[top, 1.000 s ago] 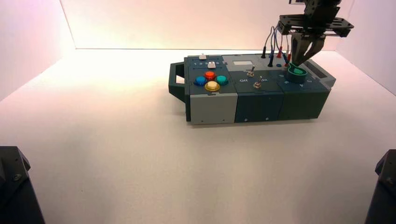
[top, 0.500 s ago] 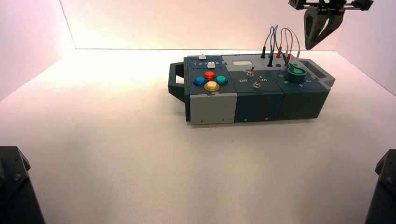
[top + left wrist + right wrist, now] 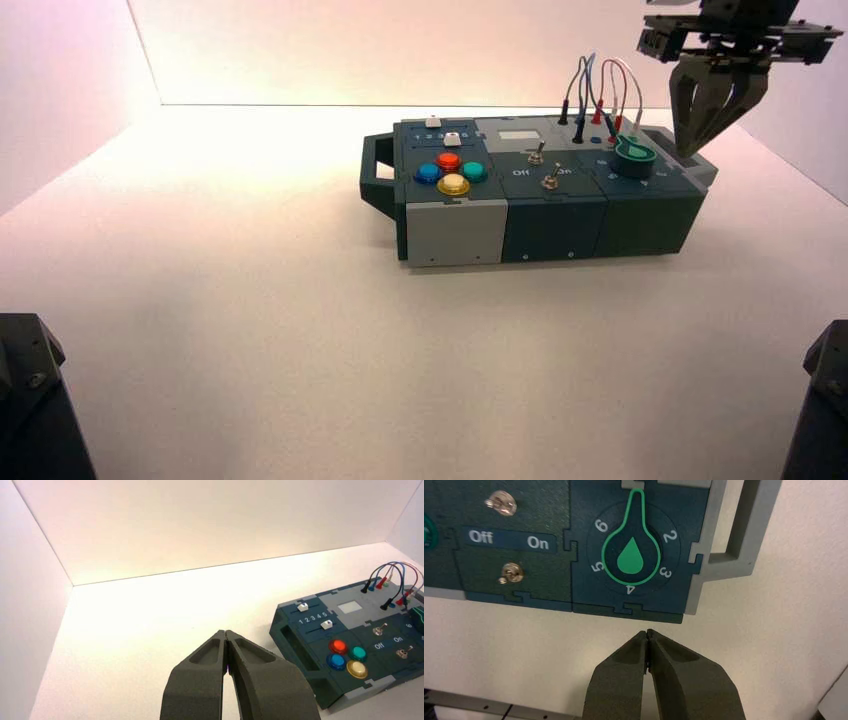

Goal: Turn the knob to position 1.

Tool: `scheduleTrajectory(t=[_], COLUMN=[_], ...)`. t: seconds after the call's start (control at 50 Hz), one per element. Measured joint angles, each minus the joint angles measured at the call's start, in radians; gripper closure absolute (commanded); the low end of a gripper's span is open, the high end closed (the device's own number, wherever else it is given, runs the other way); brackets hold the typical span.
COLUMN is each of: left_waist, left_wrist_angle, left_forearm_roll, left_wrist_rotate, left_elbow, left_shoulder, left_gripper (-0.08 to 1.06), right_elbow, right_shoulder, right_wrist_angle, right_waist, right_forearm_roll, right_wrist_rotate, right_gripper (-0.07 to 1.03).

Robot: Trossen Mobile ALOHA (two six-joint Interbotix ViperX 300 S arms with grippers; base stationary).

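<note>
Green knob [image 3: 631,562]: right-hand panel of the box [image 3: 555,230]; pointer lies between 6 and 2, likely at 1.
Right claw [image 3: 685,156]: tips together, on nothing; just right of the knob, apart from it.
Left claw [image 3: 225,632]: idle, tips together, left of the box.
Handling: likely light, rigid plastic fixed to a shaft, with firm clicks; smooth sides may slip.
Hold: if a correction is needed, pinch the narrow pointer's flanks squarely and twist, without prying upward.
</note>
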Motion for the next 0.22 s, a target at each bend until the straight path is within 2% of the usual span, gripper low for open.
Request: scheduleTrajectory(t=[0.22], left_waist=[0.002], left_wrist_angle=[0.002], left_forearm_roll=[0.003], left_wrist_rotate=[0.006], left_elbow=[0.000], left_shoulder=[0.008], left_gripper=[1.01], right_elbow=[0.006], right_shoulder=[-0.054], right_wrist_angle=[-0.006], right_waist=[0.003], right_forearm_roll=[0.002], right_wrist_rotate=[-0.002], right_gripper=[0.99])
